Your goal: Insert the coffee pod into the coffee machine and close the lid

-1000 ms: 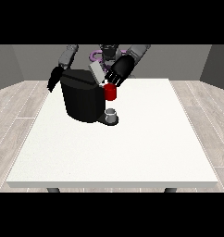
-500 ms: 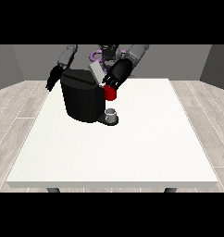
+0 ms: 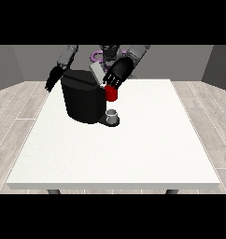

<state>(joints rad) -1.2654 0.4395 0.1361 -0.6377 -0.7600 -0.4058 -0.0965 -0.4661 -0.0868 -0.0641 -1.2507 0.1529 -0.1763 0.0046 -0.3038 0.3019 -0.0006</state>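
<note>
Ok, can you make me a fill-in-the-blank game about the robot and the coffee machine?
1. The coffee machine is coloured ____.
2. The machine stands on a large ____ table.
3. The hand at the view's right is just above a ____ thing at the machine.
4. The hand at the view's left is beside the machine, on the view's ____ side.

Missing words: black; white; red; left

The bulky black coffee machine (image 3: 84, 100) hides the robot's lower body and the table edge behind it. The black hand at the view's right (image 3: 117, 74), at the machine's 1 o'clock, is beside the raised lid; its finger positions are too small to tell.
</note>
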